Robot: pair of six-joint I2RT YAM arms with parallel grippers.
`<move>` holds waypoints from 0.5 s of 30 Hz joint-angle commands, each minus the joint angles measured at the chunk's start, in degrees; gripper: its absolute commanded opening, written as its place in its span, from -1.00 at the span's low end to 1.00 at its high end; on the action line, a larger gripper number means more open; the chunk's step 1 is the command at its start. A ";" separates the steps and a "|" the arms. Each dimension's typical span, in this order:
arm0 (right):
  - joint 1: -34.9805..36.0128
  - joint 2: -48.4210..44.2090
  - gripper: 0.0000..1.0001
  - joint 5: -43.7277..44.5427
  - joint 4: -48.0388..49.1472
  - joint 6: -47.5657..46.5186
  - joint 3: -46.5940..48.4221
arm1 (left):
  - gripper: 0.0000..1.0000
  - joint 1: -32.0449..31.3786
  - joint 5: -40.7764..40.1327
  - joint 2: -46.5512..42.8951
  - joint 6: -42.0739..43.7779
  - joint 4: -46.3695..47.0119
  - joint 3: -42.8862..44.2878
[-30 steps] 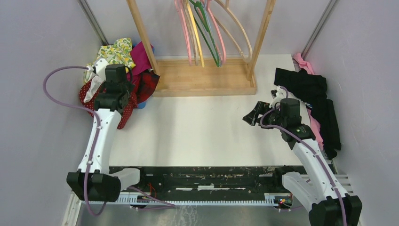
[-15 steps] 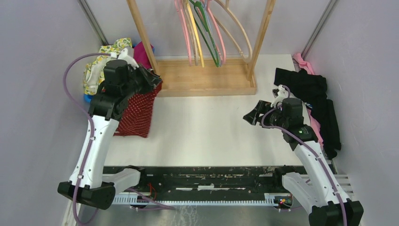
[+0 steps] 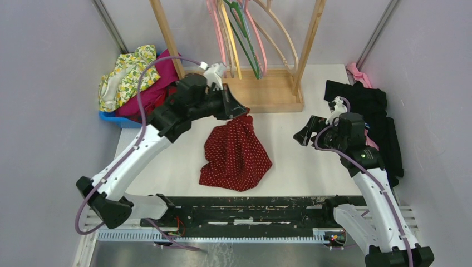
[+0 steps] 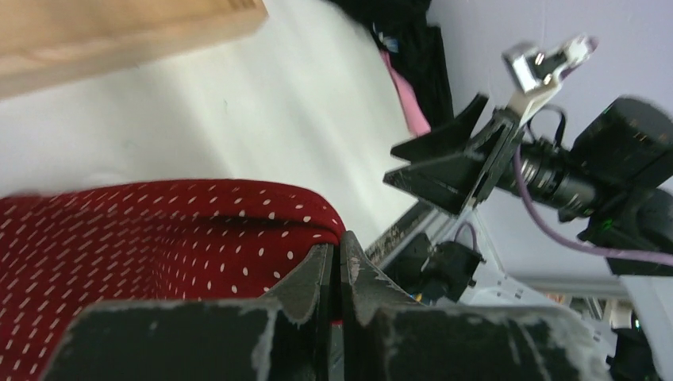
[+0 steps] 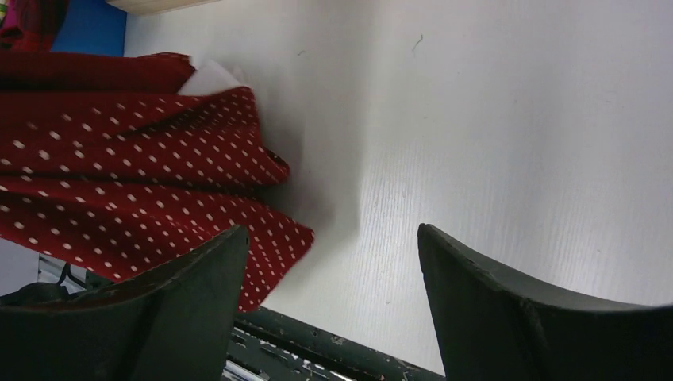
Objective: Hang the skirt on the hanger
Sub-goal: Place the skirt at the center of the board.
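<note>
The dark-red, white-dotted skirt (image 3: 234, 153) lies crumpled on the white table in the middle, its top corner lifted. My left gripper (image 3: 241, 111) is shut on that corner, just in front of the wooden rack. In the left wrist view the jaws (image 4: 339, 242) pinch a fold of the skirt (image 4: 159, 230). My right gripper (image 3: 304, 135) stands open to the right of the skirt, apart from it and holding nothing. In the right wrist view the right gripper (image 5: 333, 232) shows wide-apart fingers, with the skirt (image 5: 135, 175) at the left. Hangers are to be seen on the rack.
A wooden rack (image 3: 239, 92) with pink, yellow, green and wooden hangers (image 3: 245, 39) stands at the back. A pile of clothes in a blue bin (image 3: 131, 78) is at back left. Black and pink garments (image 3: 370, 108) lie at the right. A black rail (image 3: 239, 208) runs along the near edge.
My left arm swung from the clothes pile at the left to the middle, dragging the skirt out with it. The right arm barely moved.
</note>
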 commanded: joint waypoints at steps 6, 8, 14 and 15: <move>-0.08 -0.53 0.67 6.32 -4.19 -1.14 1.72 | -0.81 -8.86 -6.87 10.64 -0.32 11.95 -0.73; -0.08 -0.33 0.66 6.88 -4.08 -1.12 1.03 | -0.81 -8.78 -12.33 14.09 1.46 12.55 1.80; -0.07 0.41 0.59 6.73 -1.55 -0.38 -2.25 | -0.84 -7.98 -25.21 25.77 7.97 18.76 9.15; -0.07 0.66 0.56 6.12 -0.86 -0.19 -2.85 | -0.85 -7.60 -27.02 27.00 8.71 20.47 9.51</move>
